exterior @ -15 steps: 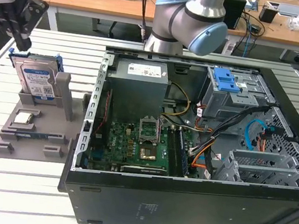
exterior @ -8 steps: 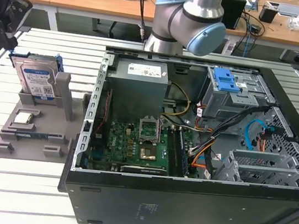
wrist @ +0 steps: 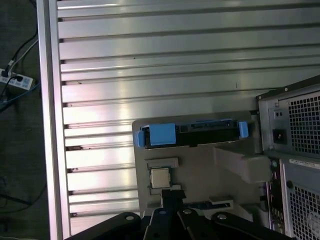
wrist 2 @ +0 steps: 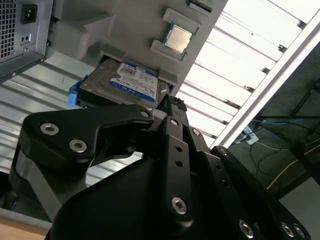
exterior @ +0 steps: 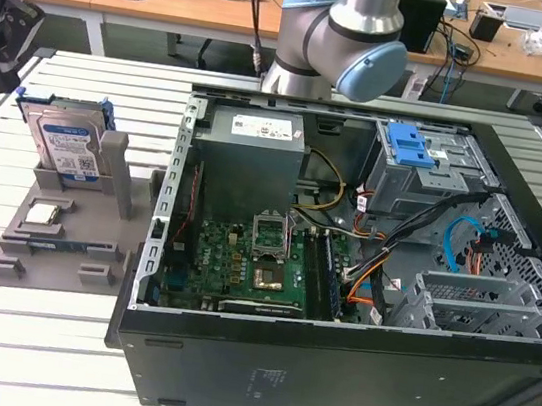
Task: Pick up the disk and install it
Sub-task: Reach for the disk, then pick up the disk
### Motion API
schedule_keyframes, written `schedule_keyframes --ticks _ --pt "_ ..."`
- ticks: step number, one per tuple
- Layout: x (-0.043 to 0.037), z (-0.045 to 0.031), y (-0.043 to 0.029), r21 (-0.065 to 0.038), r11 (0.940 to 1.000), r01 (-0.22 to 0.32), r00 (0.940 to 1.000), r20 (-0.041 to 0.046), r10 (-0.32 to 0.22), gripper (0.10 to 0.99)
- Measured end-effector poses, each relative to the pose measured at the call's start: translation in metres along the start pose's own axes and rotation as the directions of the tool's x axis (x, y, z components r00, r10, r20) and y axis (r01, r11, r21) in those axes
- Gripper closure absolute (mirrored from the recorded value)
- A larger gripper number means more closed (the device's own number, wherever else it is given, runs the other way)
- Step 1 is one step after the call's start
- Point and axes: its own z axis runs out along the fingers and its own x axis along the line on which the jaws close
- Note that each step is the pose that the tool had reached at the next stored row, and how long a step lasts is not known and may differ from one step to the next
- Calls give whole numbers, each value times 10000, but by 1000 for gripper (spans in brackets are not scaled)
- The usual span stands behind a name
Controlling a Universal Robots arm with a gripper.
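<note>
The disk point(exterior: 67, 146) stands on edge in a grey holder point(exterior: 64, 240) on the exterior view's left, its white-and-blue label facing out and a blue carrier frame around it. In the second wrist view the disk point(wrist 2: 132, 82) lies beyond my black gripper point(wrist 2: 171, 102), whose fingers meet at a single tip with nothing between them. The first wrist view shows the disk point(wrist: 161, 135) edge-on, with my gripper point(wrist: 170, 196) well apart from it over the holder point(wrist: 200, 165). The grey drive bay with the blue top point(exterior: 415, 148) sits at the back of the open computer case point(exterior: 329, 363).
A small square silver chip point(exterior: 44, 215) rests in the holder in front of the disk. The case's rear panel point(wrist: 295, 130) stands close beside the holder. The slatted metal table point(wrist: 150, 50) ends at a rail point(wrist: 47, 100), with cables on the floor beyond it.
</note>
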Motion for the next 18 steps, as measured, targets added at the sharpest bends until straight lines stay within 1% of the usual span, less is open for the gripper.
schedule_keyframes --ticks 2,4,18 --pt "14 24 26 19 10000 1 10000 0 -1 980" --pt "29 60 70 53 10000 0 10000 4 0 980" --pt "30 62 75 58 10000 1 10000 4 -1 980"
